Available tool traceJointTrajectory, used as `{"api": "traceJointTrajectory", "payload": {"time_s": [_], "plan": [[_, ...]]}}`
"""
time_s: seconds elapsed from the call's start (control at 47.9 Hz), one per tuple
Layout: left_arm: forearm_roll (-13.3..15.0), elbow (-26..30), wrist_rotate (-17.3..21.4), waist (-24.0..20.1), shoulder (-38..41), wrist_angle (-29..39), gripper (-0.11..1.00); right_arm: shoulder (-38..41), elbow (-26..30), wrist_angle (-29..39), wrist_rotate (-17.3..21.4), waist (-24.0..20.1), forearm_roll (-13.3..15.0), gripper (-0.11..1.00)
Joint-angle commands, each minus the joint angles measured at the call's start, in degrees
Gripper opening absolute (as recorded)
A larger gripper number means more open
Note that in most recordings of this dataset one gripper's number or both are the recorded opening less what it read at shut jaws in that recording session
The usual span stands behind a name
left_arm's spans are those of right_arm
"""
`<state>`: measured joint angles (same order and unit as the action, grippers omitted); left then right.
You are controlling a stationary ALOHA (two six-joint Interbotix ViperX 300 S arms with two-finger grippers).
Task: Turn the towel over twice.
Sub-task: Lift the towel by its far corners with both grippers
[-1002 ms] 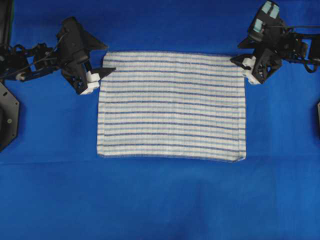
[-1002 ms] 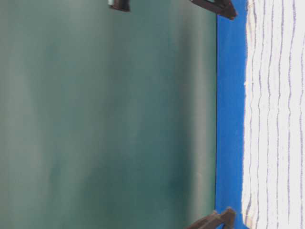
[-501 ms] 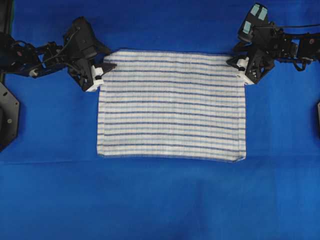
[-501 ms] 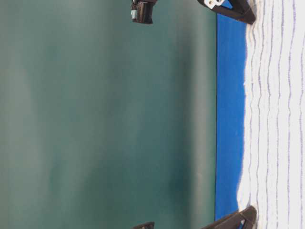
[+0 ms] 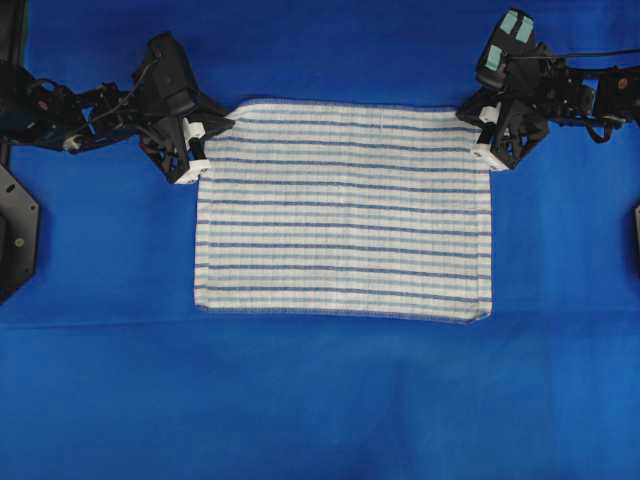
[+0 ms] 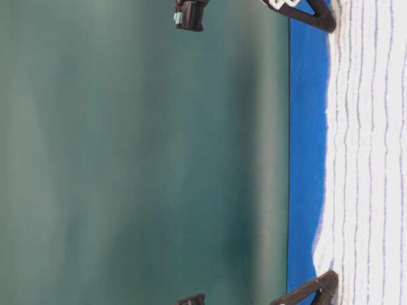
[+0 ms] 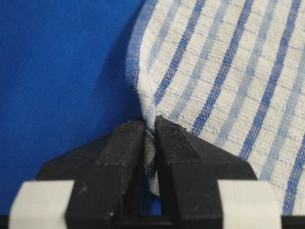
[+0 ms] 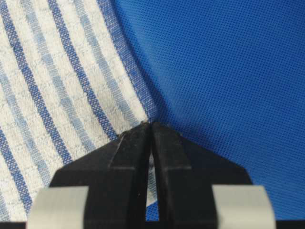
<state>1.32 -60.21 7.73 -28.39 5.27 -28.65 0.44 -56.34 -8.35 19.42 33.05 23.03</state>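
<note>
I see left hand (image 7: 149, 128) pinching towel (image 5: 345, 212) far-left corner; right hand (image 8: 147, 127) pinching far-right corner; towel flat on surface (image 5: 320, 400).

Bright even light, soft shadows; overhead sharp, table-level hazy, wrist views blurred at near edge

my arms are matte black, angular, with thin black cables. my left gripper (image 7: 148, 126) and right gripper (image 8: 148, 126) have wedge-shaped black fingers (image 7: 121, 152) with white tape bands; pale teal patches mark my right wrist.
</note>
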Motion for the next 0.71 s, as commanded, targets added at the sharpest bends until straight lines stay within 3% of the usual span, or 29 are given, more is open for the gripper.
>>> {"api": "traceJointTrajectory", "payload": {"time_s": [0.0, 0.334, 0.689], "plan": [[0.0, 0.4, -0.1, -0.2, -3.3, 0.4, 0.03, -1.7, 1.1, 0.2, 0.0, 0.8, 0.0, 0.02], [0.0, 2.1, 0.2, -0.7, -12.7, 2.1, 0.03, -8.6, 4.9, 4.7, -1.8, 5.4, 1.0, 0.02], [0.0, 6.9, 2.0, -5.7, -18.5, 3.4, 0.03, -15.4, 12.7, 12.1, -5.9, 8.5, 1.5, 0.02]]}}
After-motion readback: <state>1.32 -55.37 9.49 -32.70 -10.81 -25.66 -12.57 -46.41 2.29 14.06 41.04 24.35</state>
